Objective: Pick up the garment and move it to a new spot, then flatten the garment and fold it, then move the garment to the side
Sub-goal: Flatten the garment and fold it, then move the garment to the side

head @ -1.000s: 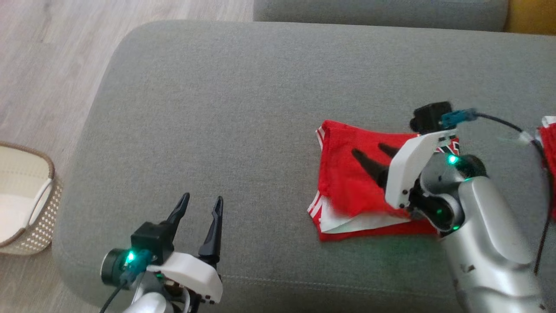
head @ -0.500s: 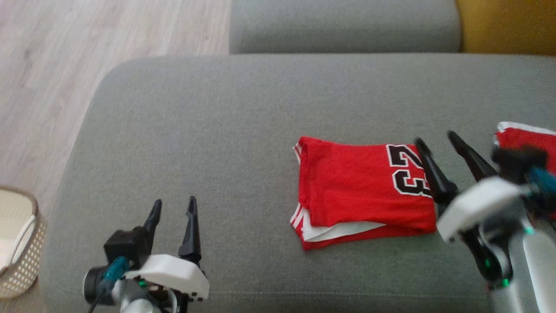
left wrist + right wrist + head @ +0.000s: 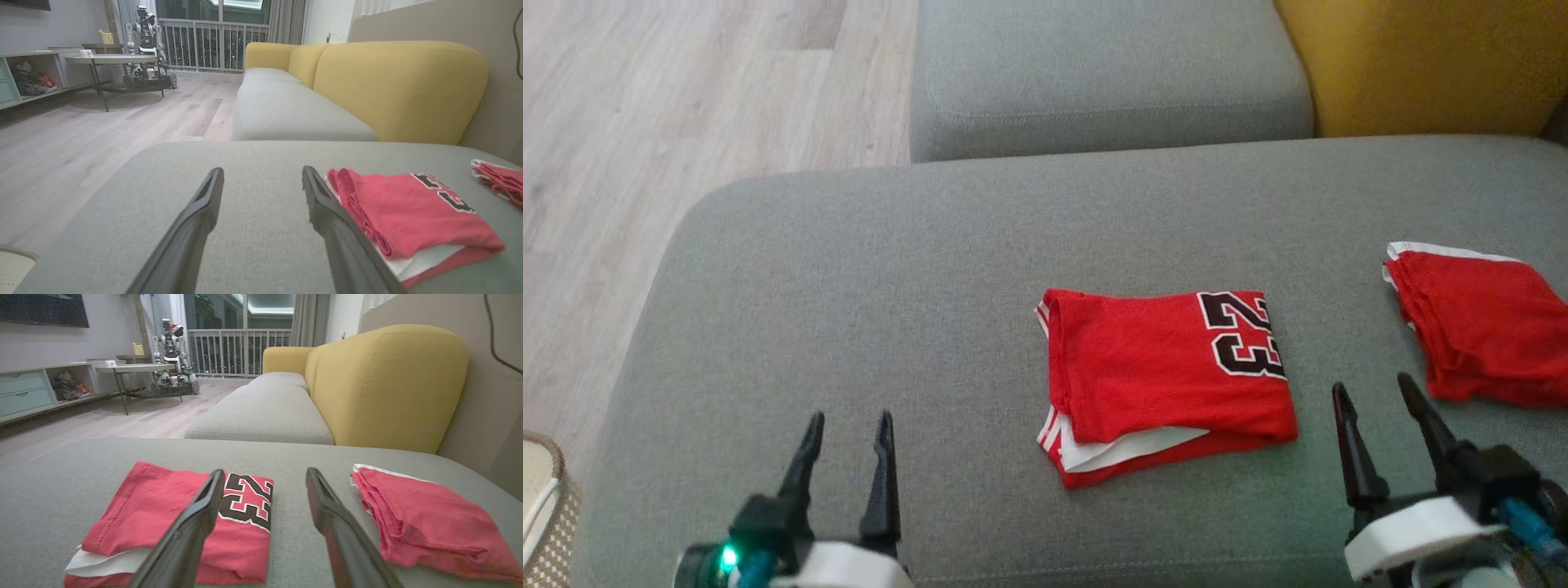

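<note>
The left pincer (image 3: 849, 418) is open, fingers spread with nothing between them; in the head view it sits at the lower left above bare grey sofa cushion (image 3: 890, 286). The right pincer (image 3: 1372, 384) is likewise open and empty at the lower right. The folded garment (image 3: 1168, 367), red with a white inner layer showing at its near edge and a black "23" toward its right end, lies flat near the middle of the cushion, between the two pincers: near the right one but clear of it, and well apart from the left one. A second red garment (image 3: 1478, 335) lies folded on the cushion at the right edge, beyond the right pincer. A yellow backrest (image 3: 1421, 57) fills the upper right, wooden floor (image 3: 645, 98) the upper left, and a woven basket (image 3: 539, 506) shows at the lower left corner. In the left wrist view, the left pincer's fingers (image 3: 200, 216) stand apart over bare cushion, with the folded garment lying to their right. A low table (image 3: 110, 59) and another robot (image 3: 143, 24) stand across the room. In the right wrist view, the right pincer's fingers (image 3: 331, 516) frame a strip of bare cushion; the folded garment lies to their left, partly behind the left finger, and the second red garment lies to their right.
</note>
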Controlling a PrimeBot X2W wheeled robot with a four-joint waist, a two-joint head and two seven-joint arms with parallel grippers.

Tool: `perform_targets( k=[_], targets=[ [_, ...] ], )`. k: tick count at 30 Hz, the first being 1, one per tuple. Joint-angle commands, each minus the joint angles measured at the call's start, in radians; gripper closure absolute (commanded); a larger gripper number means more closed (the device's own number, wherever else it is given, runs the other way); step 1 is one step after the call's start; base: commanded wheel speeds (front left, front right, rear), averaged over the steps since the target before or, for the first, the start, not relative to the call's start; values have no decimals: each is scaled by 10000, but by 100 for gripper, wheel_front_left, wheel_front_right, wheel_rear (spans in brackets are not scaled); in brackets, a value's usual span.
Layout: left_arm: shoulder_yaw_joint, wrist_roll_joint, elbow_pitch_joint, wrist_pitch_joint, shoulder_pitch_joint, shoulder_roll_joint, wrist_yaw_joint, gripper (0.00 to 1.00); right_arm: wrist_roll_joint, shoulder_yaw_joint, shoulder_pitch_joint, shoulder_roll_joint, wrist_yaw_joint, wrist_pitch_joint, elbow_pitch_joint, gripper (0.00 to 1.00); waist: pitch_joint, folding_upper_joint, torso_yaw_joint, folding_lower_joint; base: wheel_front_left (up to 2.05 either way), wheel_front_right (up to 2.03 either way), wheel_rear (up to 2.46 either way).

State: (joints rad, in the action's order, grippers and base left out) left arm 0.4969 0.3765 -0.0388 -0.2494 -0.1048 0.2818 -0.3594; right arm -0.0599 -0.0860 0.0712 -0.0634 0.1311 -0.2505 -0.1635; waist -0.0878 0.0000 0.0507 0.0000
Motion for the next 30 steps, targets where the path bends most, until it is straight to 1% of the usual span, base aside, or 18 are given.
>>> perform_targets(
  k=[1,7,14,22,30],
  targets=[
    [-537,-319,-159,-123,274,-95,147,0,180,226,-139,-17,-4,-104,418,0,-85,0,-10,0,0,0,0],
    [-1061,-1192,208,-123,-138,-584,623,0,205,221,248,94,-4,-109,325,0,-244,0,-11,0,0,0,0],
    [-1557,-1804,421,-123,-379,-1039,1071,0,225,242,314,120,-4,-111,50,0,-386,0,42,0,0,0,0],
    [-1948,-2283,473,-124,-495,-1425,1464,0,243,267,313,128,-4,-112,-34,0,-385,0,146,0,0,0,0],
    [-2146,-2596,509,-124,-485,-1692,1844,0,196,367,4,130,-4,-112,-330,0,-37,0,315,0,0,0,0]
  ],
)
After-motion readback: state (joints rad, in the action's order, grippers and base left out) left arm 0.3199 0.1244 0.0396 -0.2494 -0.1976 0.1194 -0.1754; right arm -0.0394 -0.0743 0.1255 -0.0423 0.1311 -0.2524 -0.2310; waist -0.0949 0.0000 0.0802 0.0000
